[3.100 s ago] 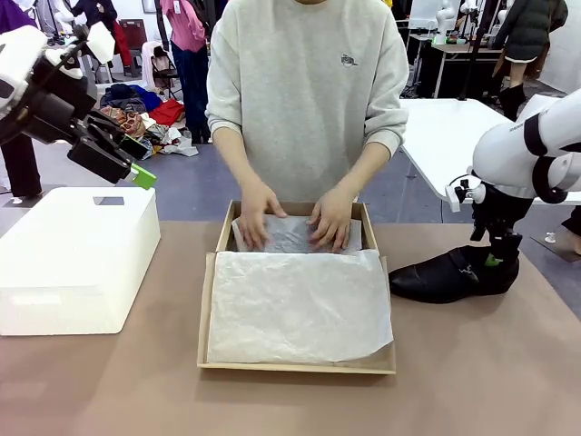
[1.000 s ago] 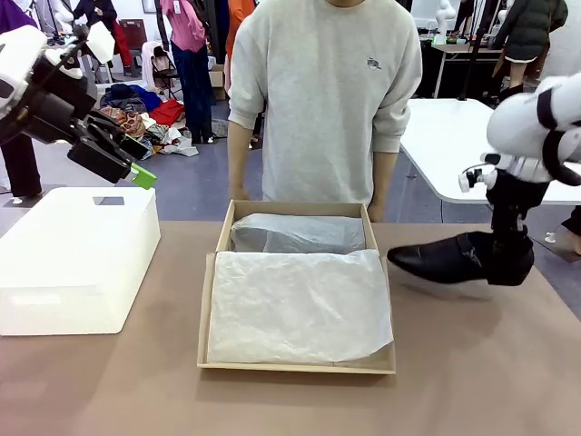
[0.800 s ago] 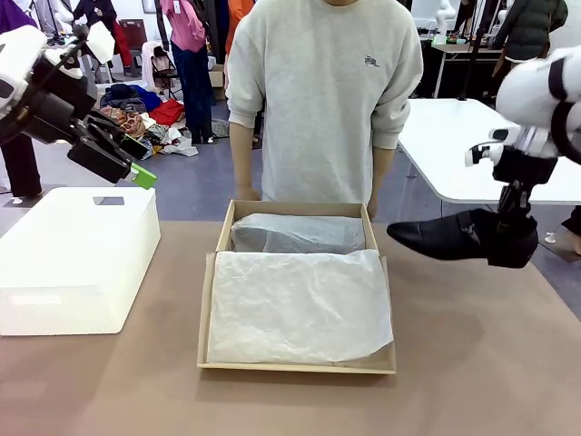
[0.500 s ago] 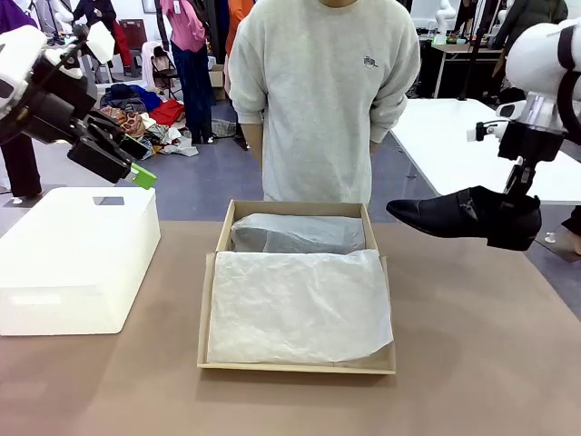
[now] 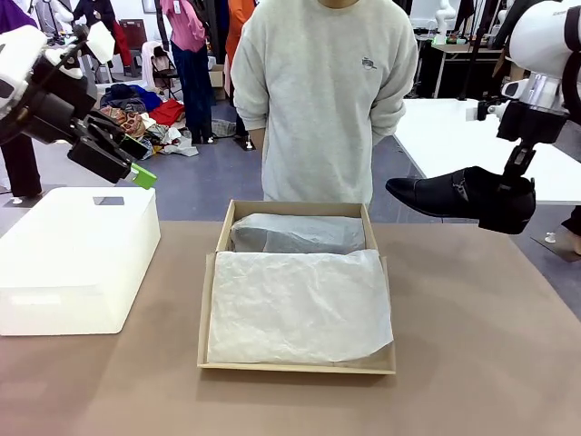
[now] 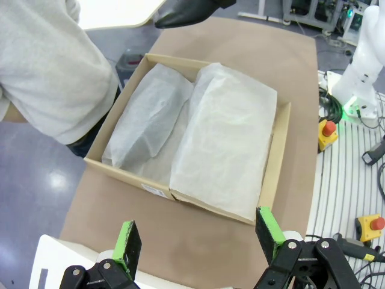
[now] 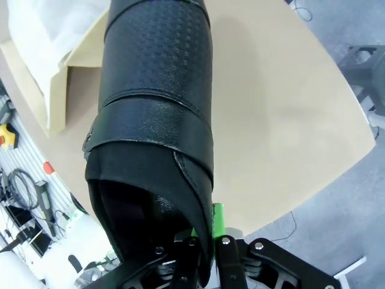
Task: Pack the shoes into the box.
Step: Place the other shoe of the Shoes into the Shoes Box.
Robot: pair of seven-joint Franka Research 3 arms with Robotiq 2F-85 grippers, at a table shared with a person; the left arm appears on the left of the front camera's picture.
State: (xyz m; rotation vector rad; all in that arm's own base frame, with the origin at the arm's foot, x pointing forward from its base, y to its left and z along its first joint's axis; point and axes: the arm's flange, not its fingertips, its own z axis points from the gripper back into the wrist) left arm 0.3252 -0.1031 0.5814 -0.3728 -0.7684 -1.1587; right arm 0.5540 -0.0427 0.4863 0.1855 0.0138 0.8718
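A black glossy shoe (image 5: 454, 194) hangs in the air to the right of the box, toe pointing left. My right gripper (image 5: 510, 184) is shut on its heel collar; the right wrist view shows the shoe (image 7: 153, 114) from behind, its rim pinched between my fingers (image 7: 204, 253). The brown cardboard box (image 5: 222, 232) lies open mid-table, lined with white tissue paper (image 5: 300, 304); a tissue-wrapped bundle (image 5: 298, 234) rests in its far part. My left gripper (image 5: 136, 162) is open, raised above the white box at left; its view looks down on the cardboard box (image 6: 274, 162).
A bigger white box (image 5: 77, 254) stands at the table's left. A person in a grey sweatshirt (image 5: 322, 91) stands behind the cardboard box, hands off the table. A white table (image 5: 454, 136) lies behind at right.
My right gripper has lifted the shoe from the table to well above it. The person's arms have drawn back behind them. My left arm has not moved.
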